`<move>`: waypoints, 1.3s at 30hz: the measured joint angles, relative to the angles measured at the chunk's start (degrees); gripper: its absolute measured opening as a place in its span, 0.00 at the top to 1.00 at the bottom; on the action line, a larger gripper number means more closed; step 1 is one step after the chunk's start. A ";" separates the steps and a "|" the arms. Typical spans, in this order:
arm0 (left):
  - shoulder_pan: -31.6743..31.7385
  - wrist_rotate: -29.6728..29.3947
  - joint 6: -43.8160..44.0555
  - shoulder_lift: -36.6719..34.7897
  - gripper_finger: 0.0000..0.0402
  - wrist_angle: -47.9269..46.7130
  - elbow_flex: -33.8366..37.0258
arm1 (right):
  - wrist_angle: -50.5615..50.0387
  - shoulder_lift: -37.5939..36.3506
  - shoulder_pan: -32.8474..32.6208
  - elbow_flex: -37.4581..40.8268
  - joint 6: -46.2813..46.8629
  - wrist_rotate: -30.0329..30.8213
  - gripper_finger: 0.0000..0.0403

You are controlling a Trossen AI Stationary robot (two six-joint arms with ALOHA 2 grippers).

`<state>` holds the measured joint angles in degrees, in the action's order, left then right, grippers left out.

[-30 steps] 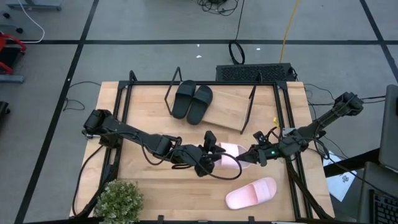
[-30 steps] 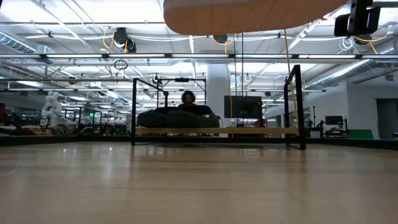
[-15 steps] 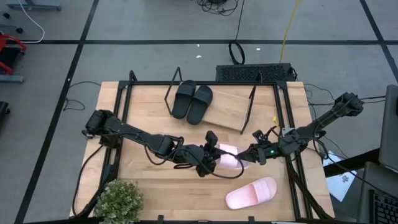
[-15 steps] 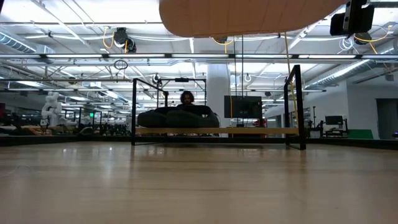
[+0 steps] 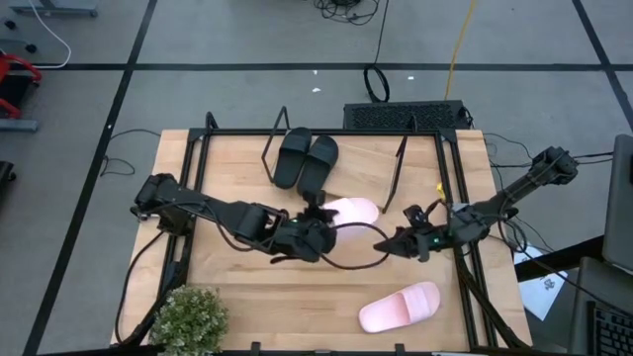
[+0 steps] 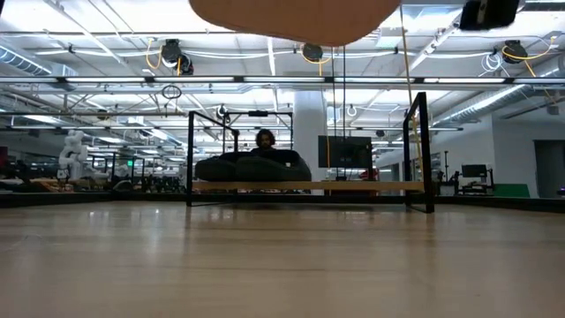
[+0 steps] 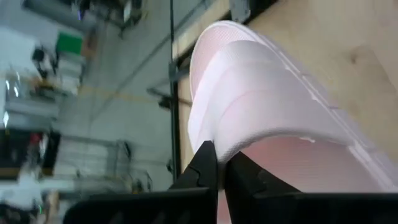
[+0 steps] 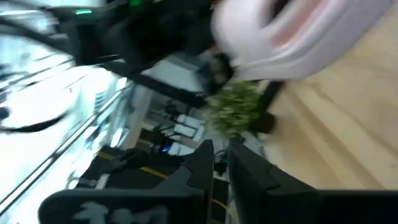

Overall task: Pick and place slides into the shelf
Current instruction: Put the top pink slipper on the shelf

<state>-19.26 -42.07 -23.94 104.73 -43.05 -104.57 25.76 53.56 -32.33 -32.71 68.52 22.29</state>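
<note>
One pale pink slide [image 5: 352, 211] hangs in the air near the table's middle, with my left gripper [image 5: 318, 220] shut on it from its left. The low view shows its sole [image 6: 291, 13] high above the tabletop. My right gripper [image 5: 388, 245] stands just right of and nearer than that slide, its fingers [image 8: 202, 165] slightly apart with nothing between them. A second pink slide [image 5: 399, 307] lies flat near the front right. The black pair [image 5: 307, 160] rests side by side on the left part of the tilted shelf [image 5: 371, 173]. My left gripper pinches the edge of the pink slide's wide strap [image 7: 239, 146] between its two fingers, which meet right at that edge. The fingers come slanting down from the table's left. The slide reaches away beyond the fingertips toward the right, lifted clear of the table.
A potted plant [image 5: 188, 318] stands at the front left corner. The shelf's black wire end frames [image 5: 401, 163] rise at both ends of the plank. The right part of the plank is bare wood. A person [image 6: 265, 139] sits beyond the table's far edge.
The pink slide, earlier held between both grippers, has gone with my left gripper toward the far edge and a little left, staying clear of the table. My right gripper has let go of it and stays behind, now apart from the slide.
</note>
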 joint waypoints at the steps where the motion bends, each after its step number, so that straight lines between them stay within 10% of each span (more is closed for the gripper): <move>1: -0.07 -0.67 2.60 0.01 1.00 -2.42 -0.71 | 1.59 -0.01 -0.08 0.00 -1.26 -0.12 0.90; 19: 11.67 -14.63 30.58 2.94 1.00 5.11 -1.60 | 18.92 0.00 -0.03 0.00 -19.99 -2.11 0.89; 29: 17.23 -10.27 40.50 5.99 1.00 8.37 -1.59 | 31.76 -0.76 -0.77 0.07 -28.99 -4.47 0.89; 39: 19.45 -12.46 23.67 11.29 1.00 19.49 -1.57 | 43.15 -6.28 0.08 0.07 -42.18 -4.34 0.89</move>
<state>0.19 -54.52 -0.27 116.01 -23.56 -106.15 68.91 47.29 -32.25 -32.64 26.34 17.95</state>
